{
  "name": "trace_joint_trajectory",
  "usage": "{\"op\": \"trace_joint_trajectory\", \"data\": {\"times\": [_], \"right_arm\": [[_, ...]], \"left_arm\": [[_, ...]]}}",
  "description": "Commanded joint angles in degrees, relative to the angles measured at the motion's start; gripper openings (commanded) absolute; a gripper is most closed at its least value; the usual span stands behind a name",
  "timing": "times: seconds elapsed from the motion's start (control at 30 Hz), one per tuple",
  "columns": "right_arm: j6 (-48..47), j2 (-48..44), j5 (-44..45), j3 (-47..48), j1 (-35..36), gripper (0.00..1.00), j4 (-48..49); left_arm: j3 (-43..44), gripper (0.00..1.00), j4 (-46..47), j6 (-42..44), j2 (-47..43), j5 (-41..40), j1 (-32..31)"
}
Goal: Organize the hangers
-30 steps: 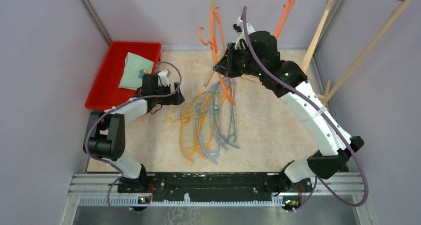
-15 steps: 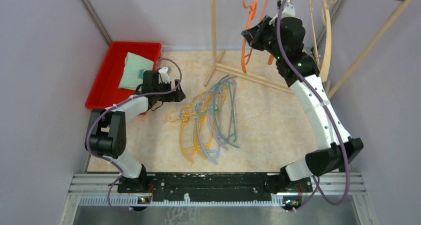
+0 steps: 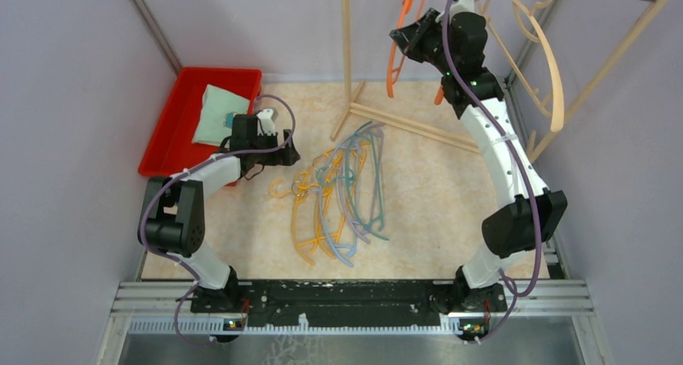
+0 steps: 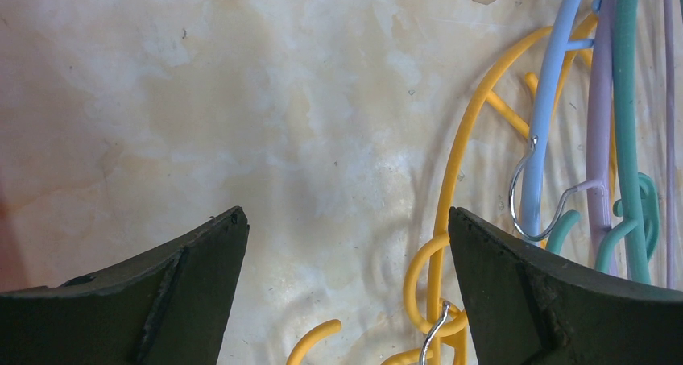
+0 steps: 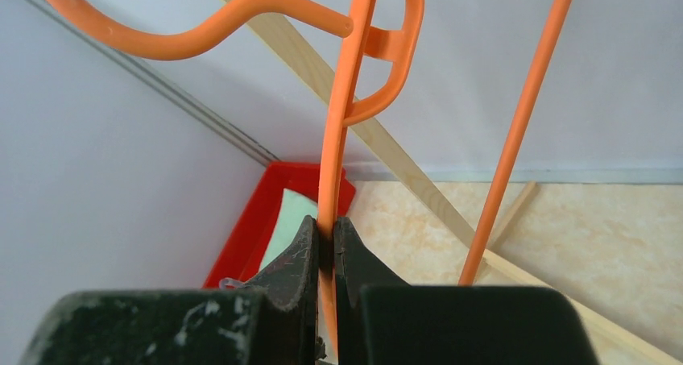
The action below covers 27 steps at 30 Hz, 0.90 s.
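This is a robot test cell in a lab, not a home or a shop. Plain lavender wall panels [image 3: 72, 99] box the bench in on three sides, and one rises just beyond the jaws of the right gripper [image 3: 400, 36]. Directly below the jaws of the left gripper [image 4: 346, 220] lies a marbled sheet [image 4: 266, 99] that covers the bench. The left arm [image 3: 173, 212] and the right arm [image 3: 503, 147] are bolted to a slotted metal rail [image 3: 354, 296], well behind both pairs of jaws. A loose purple cable [image 3: 278, 111] loops along each arm. A makeshift rack of raw wooden poles [image 3: 346, 43] stands beside the right jaws. A red plastic bin [image 3: 165, 131] sits behind the left jaws, on the wrist side.
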Motion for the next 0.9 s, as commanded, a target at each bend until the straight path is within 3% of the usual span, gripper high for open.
{"op": "trace_joint_trajectory", "data": {"times": [0.0,0.53,0.87], "right_arm": [[-0.1,-2.38,-2.2,3.66,-0.35,0.0,7.15],[0.69,-2.57,7.35,1.5,-3.77,0.0,8.43],[3.43,-11.24,10.96,-10.7,-8.5,0.0,6.71]], "left_arm": [[1.16,0.99,-0.19,1.03,0.25,-0.25,0.04],[1.23,0.99,-0.17,0.41,0.37,0.65,0.04],[0.37,0.99,-0.29,0.79,-0.56,0.46,0.04]]}}
